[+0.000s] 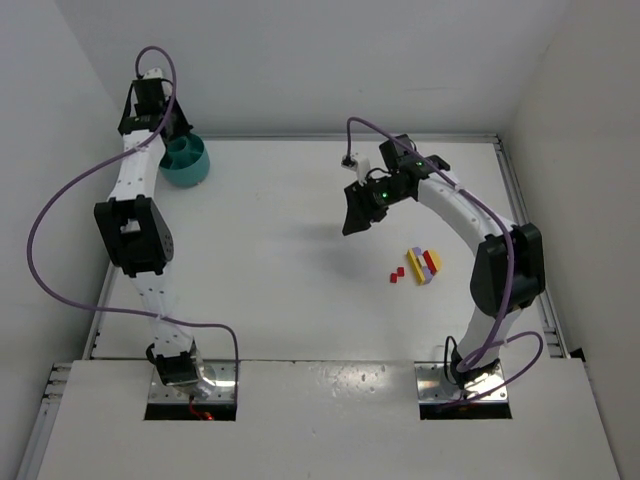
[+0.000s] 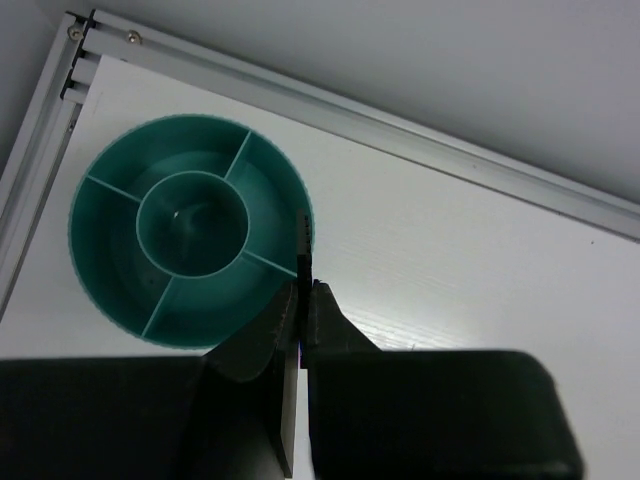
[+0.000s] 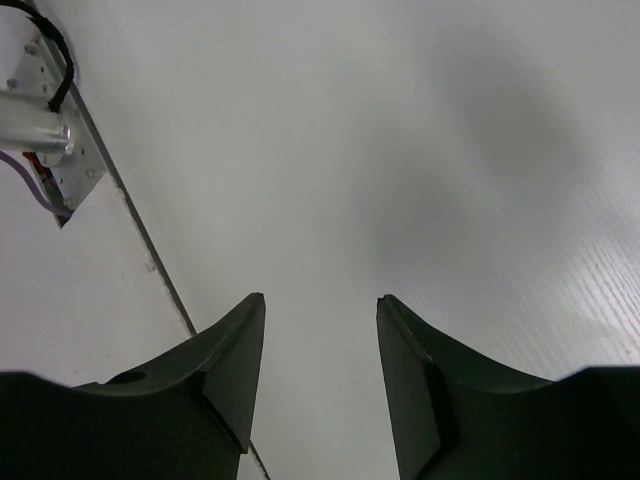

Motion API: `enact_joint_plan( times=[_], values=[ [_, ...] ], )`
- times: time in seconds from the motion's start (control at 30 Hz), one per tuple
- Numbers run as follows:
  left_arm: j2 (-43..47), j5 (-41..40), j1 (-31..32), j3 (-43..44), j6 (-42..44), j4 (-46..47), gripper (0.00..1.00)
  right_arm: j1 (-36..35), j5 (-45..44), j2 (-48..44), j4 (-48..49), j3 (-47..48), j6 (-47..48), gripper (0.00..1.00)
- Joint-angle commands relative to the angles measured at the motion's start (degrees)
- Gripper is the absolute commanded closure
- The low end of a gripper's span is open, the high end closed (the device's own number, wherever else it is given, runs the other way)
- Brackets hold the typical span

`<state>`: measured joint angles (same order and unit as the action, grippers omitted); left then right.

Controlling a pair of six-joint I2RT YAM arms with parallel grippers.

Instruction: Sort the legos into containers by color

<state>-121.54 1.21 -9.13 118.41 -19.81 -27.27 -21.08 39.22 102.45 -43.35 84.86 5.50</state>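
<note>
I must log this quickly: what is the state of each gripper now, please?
Left gripper: closed, near the teal bowl; whether it pinches anything cannot be told.
Right gripper: open, holding nothing.

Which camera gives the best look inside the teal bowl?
The left wrist view: it looks down into the teal bowl, showing its centre cup and dividers. The top external view shows it small, partly behind the left arm. The right wrist view shows none of it.
</note>
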Motion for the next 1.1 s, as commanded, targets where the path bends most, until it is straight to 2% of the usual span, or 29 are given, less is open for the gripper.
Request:
enact_joint_plan(
  times=[0.0, 0.47, 0.73, 0.97, 1.07],
  values=[
    [-1.68, -2.43, 0.78, 4.01, -3.12, 2.31, 1.00, 0.34, -0.29, -0.41, 1.78, -1.00, -0.58, 0.51],
    [-5.11, -12.53, 1.92, 7.18, -5.76, 2.83, 0.99, 0.34, -0.29, 1.26, 1.78, -0.48, -0.58, 0.51],
    [-8.54, -13.87, 2.97, 9.38, -7.70, 3.36, 0.99, 0.34, -0.81, 2.31, 1.78, -0.48, -0.58, 0.51],
    [-10.48, -14.92, 3.50, 10.44, -8.83, 3.89, 0.92, 0.34, -0.81, 4.24, 0.64, 1.27, -0.05, 0.51],
    [-11.61, -15.97, 3.50, 10.96, -8.84, 3.89, 0.92, 0.34, -0.29, 4.77, 0.02, 1.80, -0.05, 0.51]
  ],
)
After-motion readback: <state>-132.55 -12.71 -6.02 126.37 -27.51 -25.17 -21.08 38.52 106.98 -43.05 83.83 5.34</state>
